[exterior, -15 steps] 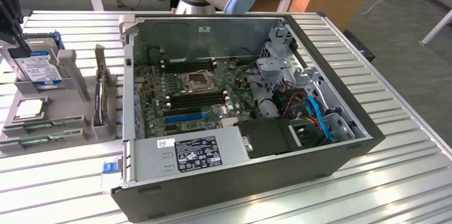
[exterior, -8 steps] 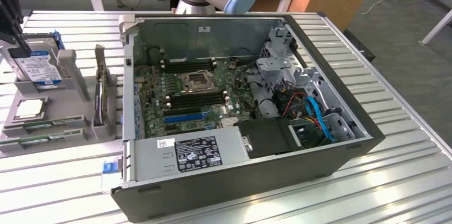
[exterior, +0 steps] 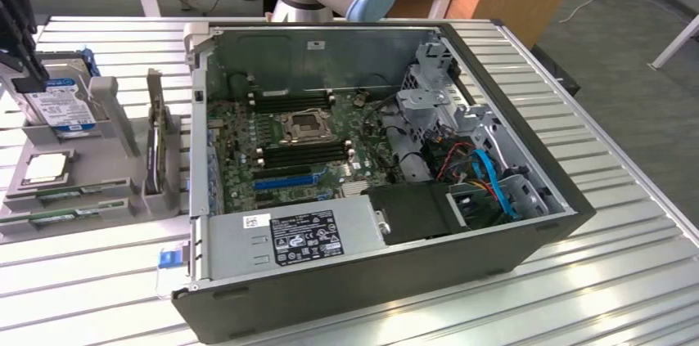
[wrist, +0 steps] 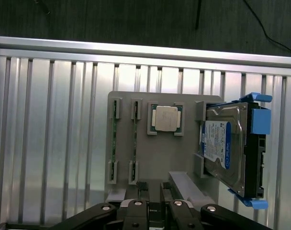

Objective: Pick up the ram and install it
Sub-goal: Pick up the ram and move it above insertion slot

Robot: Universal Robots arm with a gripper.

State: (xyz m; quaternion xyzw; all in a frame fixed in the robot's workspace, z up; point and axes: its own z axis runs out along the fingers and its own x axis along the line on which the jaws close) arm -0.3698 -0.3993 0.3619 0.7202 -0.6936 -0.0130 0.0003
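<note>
Two green ram sticks stand on edge in slots of a grey holder (wrist: 155,158): one ram stick (wrist: 114,143) and a second (wrist: 135,143) beside it. In the exterior view the ram sticks (exterior: 68,194) lie at the holder's near end, at that view's left. My gripper (exterior: 28,76) hangs above the holder, with the hard drive off to its right in the wrist view. Its black fingers (wrist: 143,191) stand a little apart with nothing between them, so the gripper (wrist: 154,190) is open and clear of the ram.
The holder also carries a silver processor chip (wrist: 165,118) and a hard drive (wrist: 227,148) in a blue bracket. An open computer case (exterior: 525,231) lies on the slatted metal table (exterior: 98,280), with its motherboard (exterior: 300,137) and black memory slots exposed. A card (exterior: 159,150) stands between holder and case.
</note>
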